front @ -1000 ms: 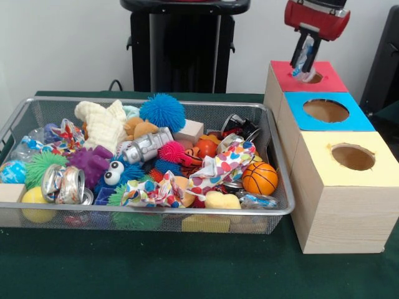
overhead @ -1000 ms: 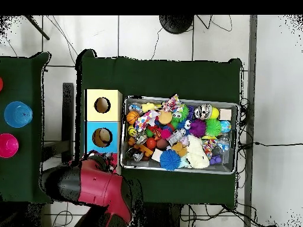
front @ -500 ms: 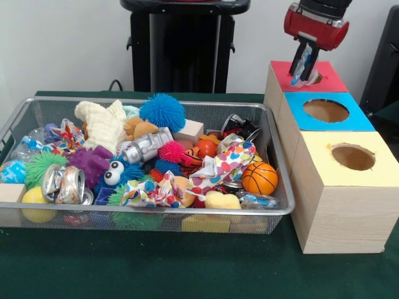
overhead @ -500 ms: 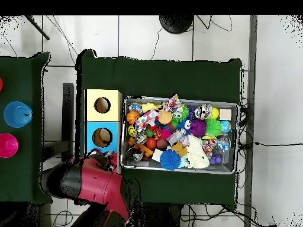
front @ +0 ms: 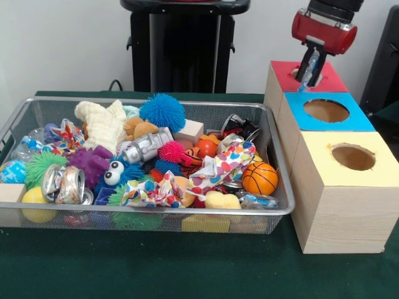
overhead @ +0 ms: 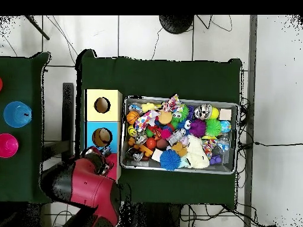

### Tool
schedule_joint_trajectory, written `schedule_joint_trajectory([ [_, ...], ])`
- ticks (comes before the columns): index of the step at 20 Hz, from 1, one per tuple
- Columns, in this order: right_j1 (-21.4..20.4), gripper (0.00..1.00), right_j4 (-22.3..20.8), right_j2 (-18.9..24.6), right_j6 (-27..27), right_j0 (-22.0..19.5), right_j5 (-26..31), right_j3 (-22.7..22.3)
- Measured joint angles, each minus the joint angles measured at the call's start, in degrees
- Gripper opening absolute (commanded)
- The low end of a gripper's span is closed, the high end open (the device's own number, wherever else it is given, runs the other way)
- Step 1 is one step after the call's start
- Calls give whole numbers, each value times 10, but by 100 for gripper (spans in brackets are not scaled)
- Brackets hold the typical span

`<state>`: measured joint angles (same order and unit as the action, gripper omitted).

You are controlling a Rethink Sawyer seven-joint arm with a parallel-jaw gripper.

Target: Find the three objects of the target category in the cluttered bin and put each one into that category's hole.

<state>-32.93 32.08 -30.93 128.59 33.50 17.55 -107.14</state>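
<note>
1. Gripper [front: 310, 70] hangs over the red-topped box [front: 330, 80], at the far end of the row of three boxes, near the border with the blue-topped box.
2. The fingers look close together, with something pale and bluish, perhaps clear plastic [front: 306, 73], between them. I cannot tell for sure whether they clamp it or how wide they stand.
3. The lower end of the pale item sits at the border between the red and blue tops; whether it touches the box I cannot make out.
4. Next in the row is the blue-topped box [front: 349, 123], then the yellow-topped box [front: 324, 168], each with a round hole on top.
5. The wire mesh bin [front: 156, 213] stands just beside the boxes on the green cloth, packed full.
6. In the bin: a blue spiky ball [front: 162, 111], a small basketball [front: 259, 178], a crushed can [front: 62, 184], a purple fuzzy toy [front: 91, 162], a green spiky ball [front: 42, 165], a wooden block [front: 189, 131] and spotted fabric [front: 219, 166].
7. From overhead, the red arm [overhead: 89, 189] covers the red box.
</note>
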Motion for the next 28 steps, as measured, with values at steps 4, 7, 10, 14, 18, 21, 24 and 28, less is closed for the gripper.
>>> schedule_joint_trajectory([
  [4,1,0,19,-3,12,13,-1,0],
  [7,1,0,25,-5,25,25,14,1],
  [10,-1,0,24,-11,40,32,68,8],
  [14,-4,0,23,-27,46,31,133,26],
  [18,-5,0,23,-42,46,24,167,44],
  [21,-5,0,23,-47,46,13,168,56],
  [24,-5,0,17,-54,46,-3,168,71],
  [28,-8,0,-6,-57,46,-33,169,94],
])
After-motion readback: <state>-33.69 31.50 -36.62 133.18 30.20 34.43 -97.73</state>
